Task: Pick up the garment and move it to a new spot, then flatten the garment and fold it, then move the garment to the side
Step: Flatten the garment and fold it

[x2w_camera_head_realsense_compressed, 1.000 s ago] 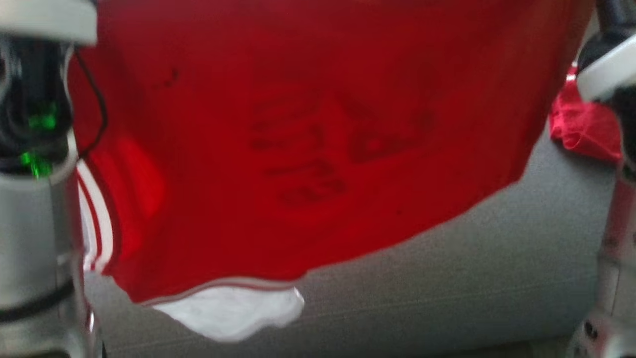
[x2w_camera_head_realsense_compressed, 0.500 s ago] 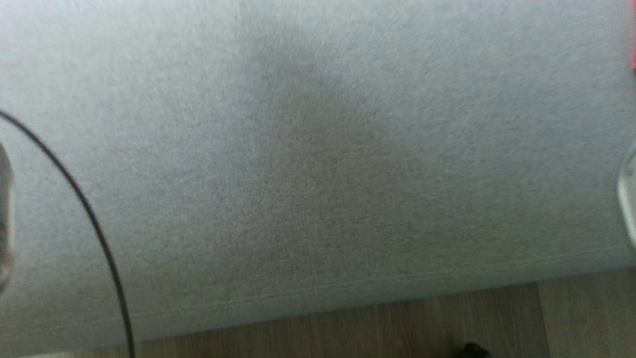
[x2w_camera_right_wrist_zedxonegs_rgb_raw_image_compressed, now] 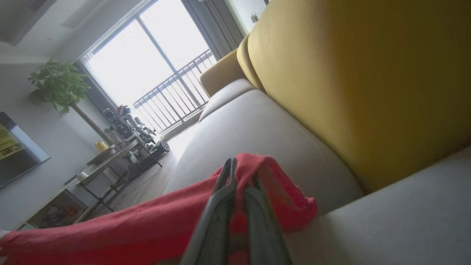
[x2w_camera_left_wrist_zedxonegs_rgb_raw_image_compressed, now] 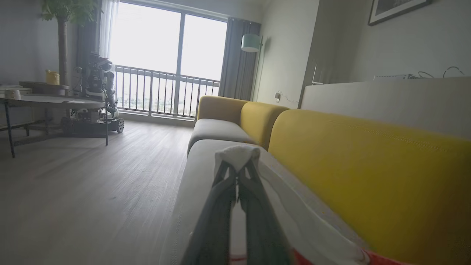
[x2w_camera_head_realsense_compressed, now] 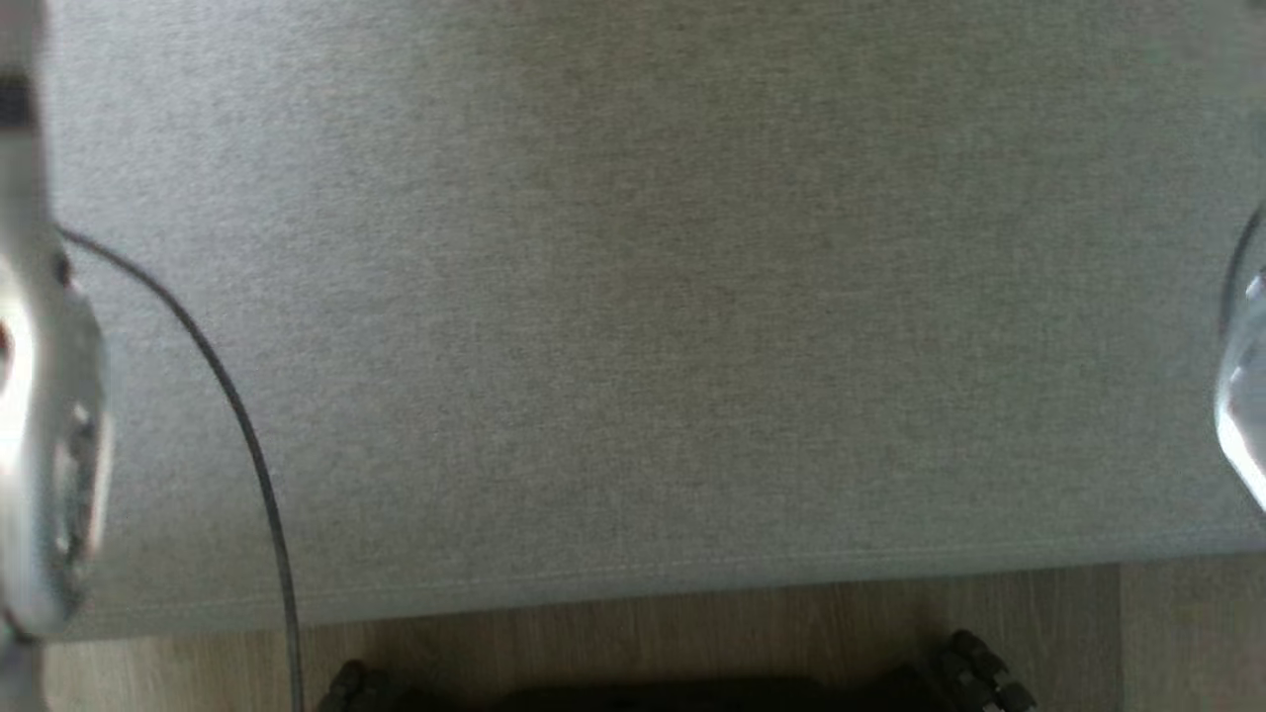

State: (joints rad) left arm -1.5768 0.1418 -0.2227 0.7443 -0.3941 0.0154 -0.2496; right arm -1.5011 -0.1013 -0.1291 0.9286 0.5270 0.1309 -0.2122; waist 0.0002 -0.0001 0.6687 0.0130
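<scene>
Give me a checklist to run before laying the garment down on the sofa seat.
1. Left hand shut on the garment, white edge: ok.
2. Right hand shut on its red cloth: ok.
3. Sofa seat below, nothing lying on it in the head view: ok.
4. Garment stretched flat between the hands: cannot tell.
5. Black cable clear of the garment: cannot tell.

The grey fabric sofa seat [x2w_camera_head_realsense_compressed: 643, 297] is offering open room; a thin black cable [x2w_camera_head_realsense_compressed: 240, 422] is arching over its left part, the yellow upholstered backrest [x2w_camera_left_wrist_zedxonegs_rgb_raw_image_compressed: 368, 169] walling one side.
</scene>
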